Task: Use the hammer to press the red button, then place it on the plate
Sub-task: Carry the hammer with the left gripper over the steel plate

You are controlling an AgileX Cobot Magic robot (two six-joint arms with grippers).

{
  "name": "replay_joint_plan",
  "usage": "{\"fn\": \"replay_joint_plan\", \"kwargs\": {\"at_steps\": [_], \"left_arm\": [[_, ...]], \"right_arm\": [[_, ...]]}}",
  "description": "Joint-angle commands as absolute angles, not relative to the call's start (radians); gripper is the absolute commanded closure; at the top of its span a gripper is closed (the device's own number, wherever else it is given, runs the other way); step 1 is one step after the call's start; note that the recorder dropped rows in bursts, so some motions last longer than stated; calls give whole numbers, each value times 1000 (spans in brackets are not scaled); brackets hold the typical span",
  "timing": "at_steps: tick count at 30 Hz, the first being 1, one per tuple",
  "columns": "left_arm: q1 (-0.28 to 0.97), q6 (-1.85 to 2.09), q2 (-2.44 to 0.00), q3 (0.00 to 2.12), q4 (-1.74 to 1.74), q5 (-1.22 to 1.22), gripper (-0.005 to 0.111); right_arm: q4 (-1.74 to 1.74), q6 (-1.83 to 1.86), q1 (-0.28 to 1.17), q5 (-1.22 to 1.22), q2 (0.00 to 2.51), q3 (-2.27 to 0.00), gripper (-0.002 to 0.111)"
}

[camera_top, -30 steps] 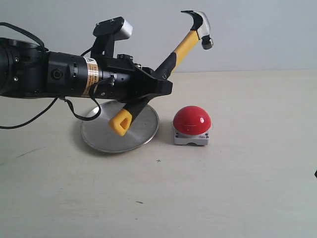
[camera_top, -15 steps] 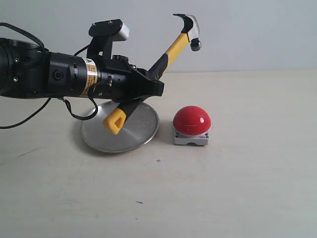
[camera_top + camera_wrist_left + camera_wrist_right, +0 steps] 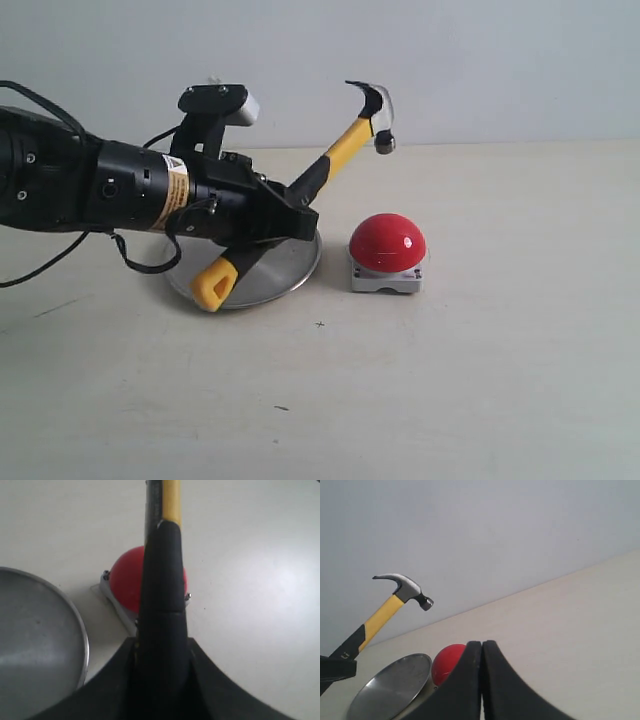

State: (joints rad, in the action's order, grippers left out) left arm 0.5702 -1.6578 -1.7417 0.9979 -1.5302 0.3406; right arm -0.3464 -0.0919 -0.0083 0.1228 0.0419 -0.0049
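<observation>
My left gripper (image 3: 285, 215) is shut on the hammer (image 3: 345, 148) at its black sleeve. The hammer slants upward, its dark steel head (image 3: 374, 112) in the air above and a little left of the red button (image 3: 388, 243); its yellow looped end (image 3: 214, 285) hangs low over the plate's near edge. The plate (image 3: 270, 272) lies on the table left of the button, partly behind the arm. In the left wrist view the hammer's sleeve (image 3: 162, 595) covers the middle of the red button (image 3: 125, 582). My right gripper (image 3: 482, 647) is shut on nothing, out of the exterior view.
The beige table (image 3: 480, 380) stretches in front of and to the right of the button. A plain pale wall (image 3: 500, 60) stands behind. The left arm's black body (image 3: 90, 185) and cables hang over the table's left part.
The left arm has drawn back to the left and dropped lower with the hammer. Its head came down and left, and the yellow loop sank toward the plate's edge.
</observation>
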Motion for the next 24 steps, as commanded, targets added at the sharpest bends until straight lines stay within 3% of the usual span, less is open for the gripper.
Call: {"fn": "replay_joint_plan", "kwargs": {"at_steps": [1,9,16,24], "left_arm": [[602,-1660,-1688,950,-1518,338,107],[735,-1659,-1683,898,-1505,178,107],[735,-1657,-1494,898,-1505,99,107],[735,-1655,-1562,898,-1505,74,107]], "right_arm": [[-343,-91,-14,123,35,0,108],[-343,-91,-14,123,35,0,108],[-343,-91,-14,123,35,0,108],[-364,-91,-14,118,35,0,108]]}}
